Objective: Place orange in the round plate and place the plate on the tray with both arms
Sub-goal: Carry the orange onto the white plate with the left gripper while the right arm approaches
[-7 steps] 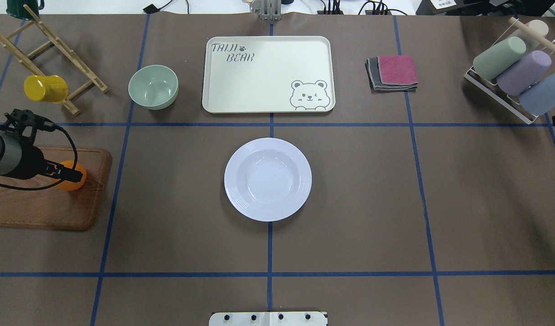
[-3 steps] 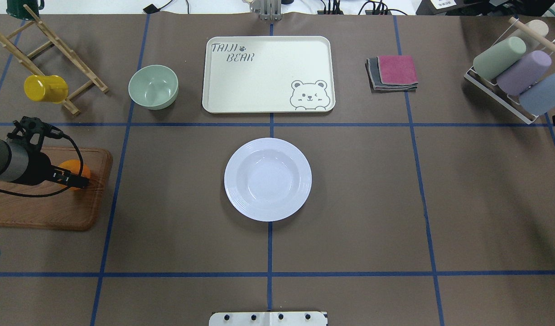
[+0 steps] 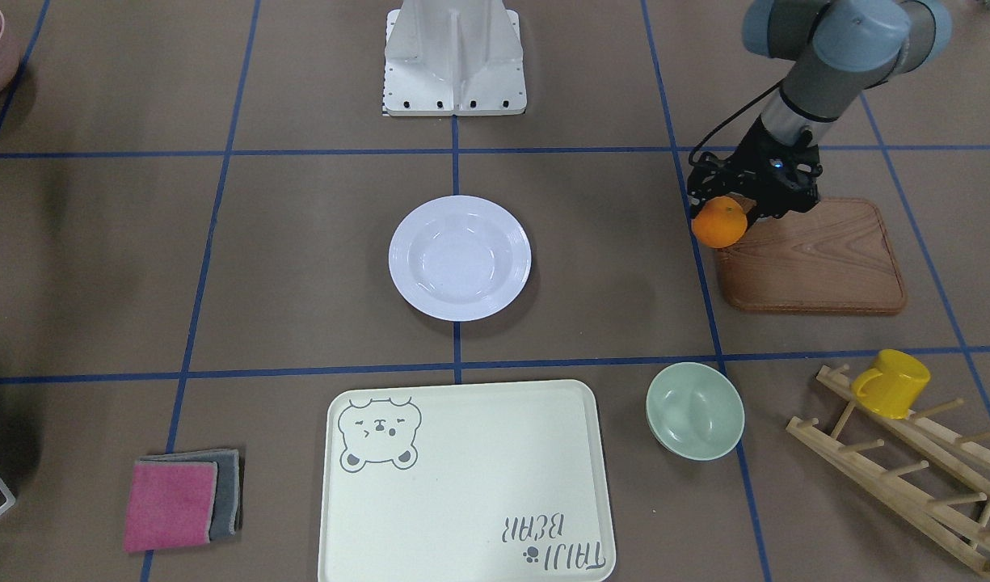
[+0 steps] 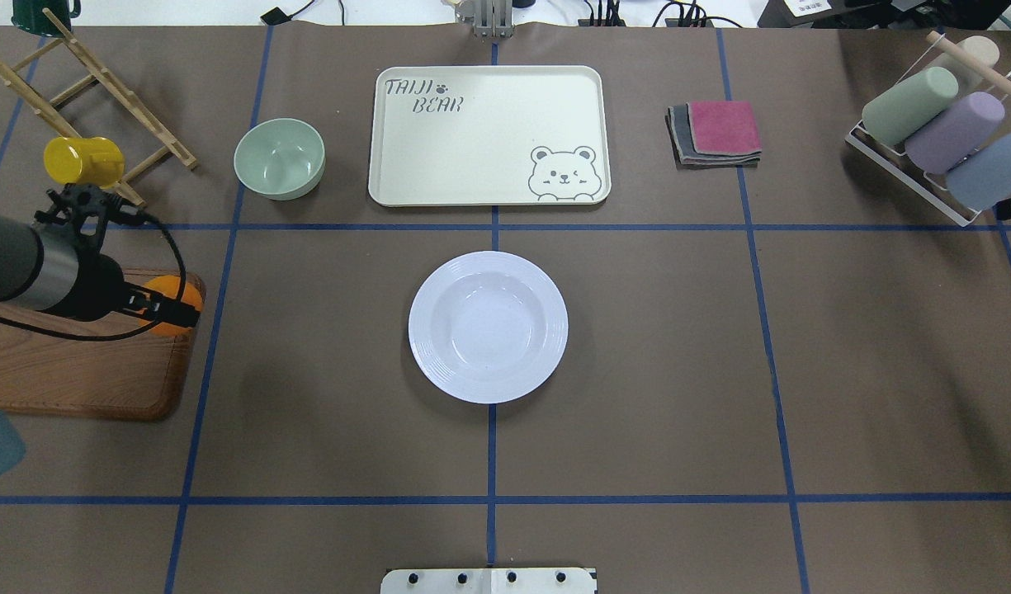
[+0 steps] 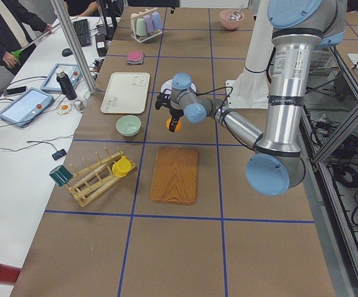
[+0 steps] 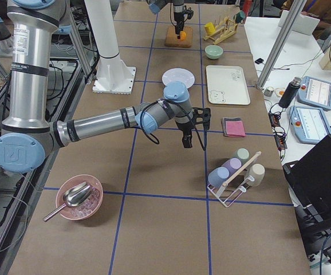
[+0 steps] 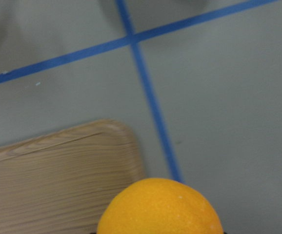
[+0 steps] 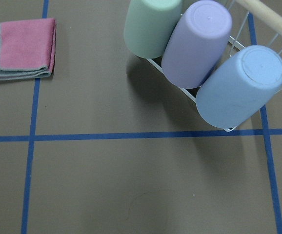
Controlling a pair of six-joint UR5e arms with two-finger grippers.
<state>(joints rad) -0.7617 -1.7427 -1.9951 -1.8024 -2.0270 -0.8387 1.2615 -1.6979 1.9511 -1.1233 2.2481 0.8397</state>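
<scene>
Well to the left of the round plate (image 4: 423, 330), my left gripper (image 4: 175, 312) is clamped on the orange (image 3: 720, 223), one finger on each side of the fruit. I hold it clear of the wood, above the corner of the wooden board (image 4: 84, 371) that lies nearest the plate. My left wrist camera shows the orange's dimpled top with that rounded board corner and bare tabletop (image 4: 323, 429) under it. Farther from me than the plate and still to its left, a yellow mug (image 4: 82, 160) hangs on a wooden rack, and a pale green bowl (image 4: 279, 158) stands upright a little closer to the plate. The plate itself sits empty at the middle of the tabletop on a blue tape line. Straight beyond the plate lies the tray (image 4: 488, 136), flat and empty, clear of the plate's rim. To the plate's right and beyond it is a stack of folded cloths (image 4: 720, 130), pink on grey. Far right of the plate a cup rack (image 4: 938, 132) carries a green, a purple and a blue cup. My right gripper (image 6: 186, 137) hangs over the tabletop between the cloths and that rack, well apart from the plate; its jaws stand wide open
</scene>
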